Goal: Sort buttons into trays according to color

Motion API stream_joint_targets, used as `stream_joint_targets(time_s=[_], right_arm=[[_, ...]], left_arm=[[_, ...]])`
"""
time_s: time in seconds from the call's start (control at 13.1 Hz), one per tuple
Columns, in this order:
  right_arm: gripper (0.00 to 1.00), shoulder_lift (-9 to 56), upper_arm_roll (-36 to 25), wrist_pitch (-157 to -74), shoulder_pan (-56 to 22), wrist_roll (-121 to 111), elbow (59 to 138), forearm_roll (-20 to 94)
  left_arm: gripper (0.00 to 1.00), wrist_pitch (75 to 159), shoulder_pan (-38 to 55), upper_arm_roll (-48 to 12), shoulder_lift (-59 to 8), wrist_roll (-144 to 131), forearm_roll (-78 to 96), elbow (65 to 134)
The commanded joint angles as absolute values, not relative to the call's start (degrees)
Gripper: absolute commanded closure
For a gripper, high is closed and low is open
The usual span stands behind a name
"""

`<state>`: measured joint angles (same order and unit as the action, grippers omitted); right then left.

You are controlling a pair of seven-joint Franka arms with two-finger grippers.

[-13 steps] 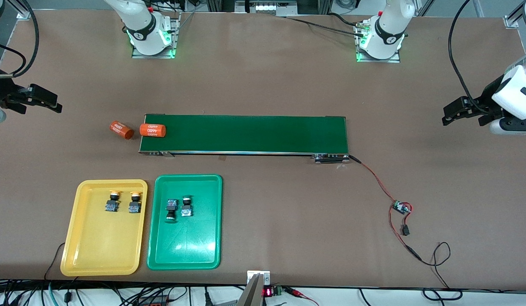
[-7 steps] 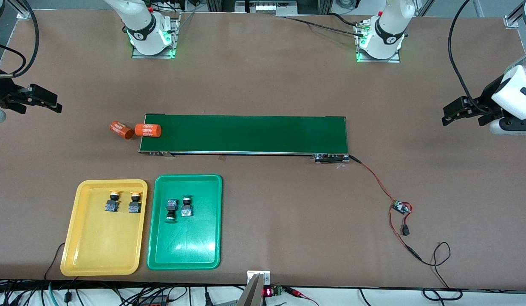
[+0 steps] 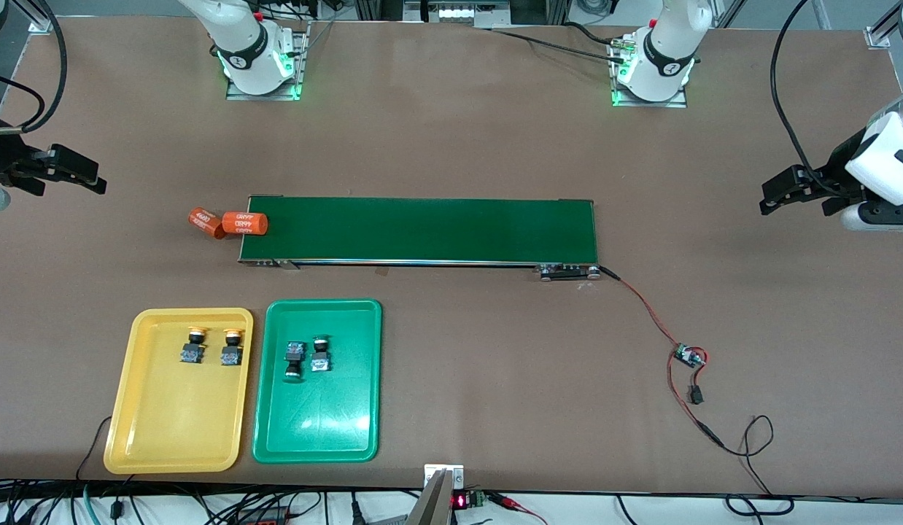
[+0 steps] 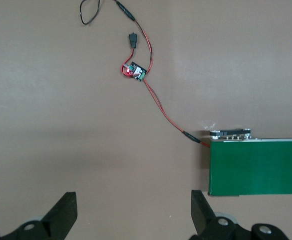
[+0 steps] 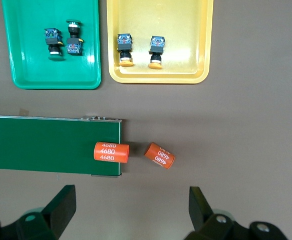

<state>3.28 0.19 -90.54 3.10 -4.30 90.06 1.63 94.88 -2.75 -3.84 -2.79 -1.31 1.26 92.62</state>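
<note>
I read "4680" in white on both orange cylinders (image 5: 111, 152) by the belt (image 3: 422, 230); left gripper (image 4: 130, 212) and right gripper (image 5: 128, 210) wait wide open, empty; buttons (image 3: 192, 347) lie in their trays (image 3: 127, 408).

Bare table (image 3: 451, 131) lies open along the base-side edge. The conveyor belt (image 3: 422, 230) bars the middle; two orange cylinders (image 3: 245, 223) crowd its end toward the right arm.

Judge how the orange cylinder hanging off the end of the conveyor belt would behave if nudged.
The orange cylinder lies on its side, so it would probably roll. It overhangs the conveyor belt end, so a nudge may drop it to the table by the second cylinder. Its smooth round skin looks slippery to pinch.
</note>
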Motion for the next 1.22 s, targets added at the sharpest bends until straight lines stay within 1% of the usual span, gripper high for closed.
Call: stream_joint_targets(time_s=[0.0,0.23,0.54,1.15], right_arm=[[0.00,2.72,0.35,-91.14,3.25,-4.83,90.79,1.23],[0.00,3.34,0.35,-91.06,3.16,-4.92,90.09,1.06],[0.00,5.89,0.44,-91.05,3.25,-5.01,86.67,0.88],[0.00,6.33,0.44,-91.05,3.34,-4.92,86.57,0.88]], left_arm=[[0.00,93.52,-3.08,-3.78,-2.72,0.35,1.76,92.46],[0.00,93.87,-2.99,-3.86,-2.72,0.09,1.58,92.37],[0.00,94.22,-2.90,-3.96,-3.07,-0.18,1.49,91.67],[0.00,95.01,-2.81,-3.96,-3.08,-0.26,1.41,91.50]])
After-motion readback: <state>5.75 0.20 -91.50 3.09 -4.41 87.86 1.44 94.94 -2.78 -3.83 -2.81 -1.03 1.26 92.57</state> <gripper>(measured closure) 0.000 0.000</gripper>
